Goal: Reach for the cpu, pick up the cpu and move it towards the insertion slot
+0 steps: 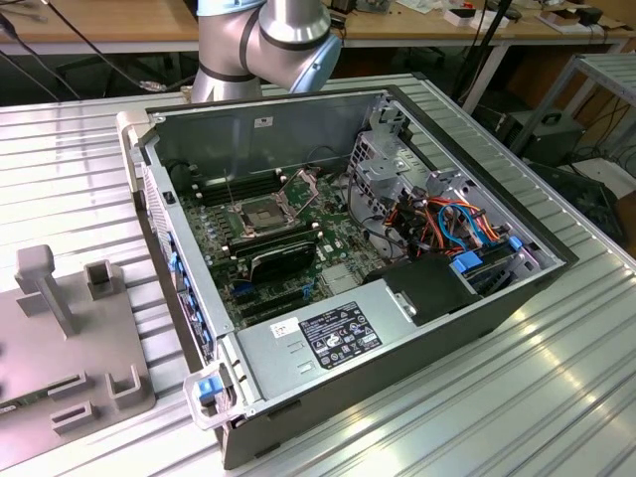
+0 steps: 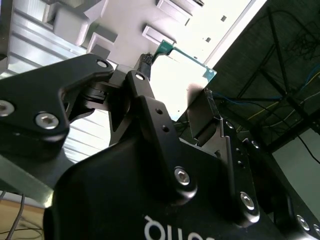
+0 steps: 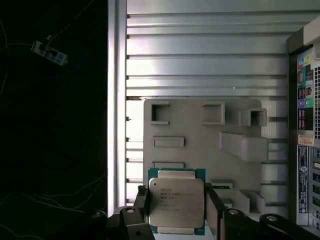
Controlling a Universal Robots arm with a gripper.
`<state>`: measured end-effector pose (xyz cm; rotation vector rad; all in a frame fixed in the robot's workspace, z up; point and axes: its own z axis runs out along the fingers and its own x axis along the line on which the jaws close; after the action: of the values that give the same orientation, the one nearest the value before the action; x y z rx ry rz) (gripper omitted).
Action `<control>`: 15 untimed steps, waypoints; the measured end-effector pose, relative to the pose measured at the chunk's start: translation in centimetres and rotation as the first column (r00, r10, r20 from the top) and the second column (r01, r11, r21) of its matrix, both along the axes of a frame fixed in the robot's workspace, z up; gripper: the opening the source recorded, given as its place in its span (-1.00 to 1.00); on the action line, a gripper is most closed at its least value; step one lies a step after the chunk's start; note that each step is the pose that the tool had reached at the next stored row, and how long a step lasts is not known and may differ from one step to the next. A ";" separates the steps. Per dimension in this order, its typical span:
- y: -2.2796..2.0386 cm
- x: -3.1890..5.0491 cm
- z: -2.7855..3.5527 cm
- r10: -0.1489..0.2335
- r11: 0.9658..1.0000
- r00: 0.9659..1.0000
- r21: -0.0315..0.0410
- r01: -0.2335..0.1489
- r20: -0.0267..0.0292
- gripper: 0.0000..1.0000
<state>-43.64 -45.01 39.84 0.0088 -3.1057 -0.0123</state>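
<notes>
The black two-fingered gripper (image 3: 176, 210) is closed on two opposite edges of the flat square silver cpu with a green rim (image 3: 176, 201), lid facing the first wrist view. It hangs above the grey plastic holder tray (image 3: 200, 125), with room around.

The silver-framed insertion slot (image 1: 260, 211) sits in the open computer case (image 1: 397, 328), well apart.

In the exterior view the arm (image 1: 266, 40) shows as a silver-grey elbow joint with dark grey bands. In both wrist views the gripper (image 3: 176, 207) has its black fingers (image 3: 214, 210) closed on opposite edges of the cpu (image 3: 176, 200).
</notes>
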 end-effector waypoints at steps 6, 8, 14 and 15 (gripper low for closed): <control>0.00 0.57 0.00 0.000 1.000 1.000 0.000 0.000 0.000 0.08; 0.00 0.76 0.00 0.000 1.000 1.000 0.000 0.000 0.000 0.08; 0.00 1.16 0.00 0.000 1.000 1.000 0.000 0.000 0.000 0.08; 0.00 1.20 0.00 0.000 1.000 1.000 0.000 0.000 0.000 0.08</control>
<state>-42.44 -45.01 39.84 0.0087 -3.1057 -0.0123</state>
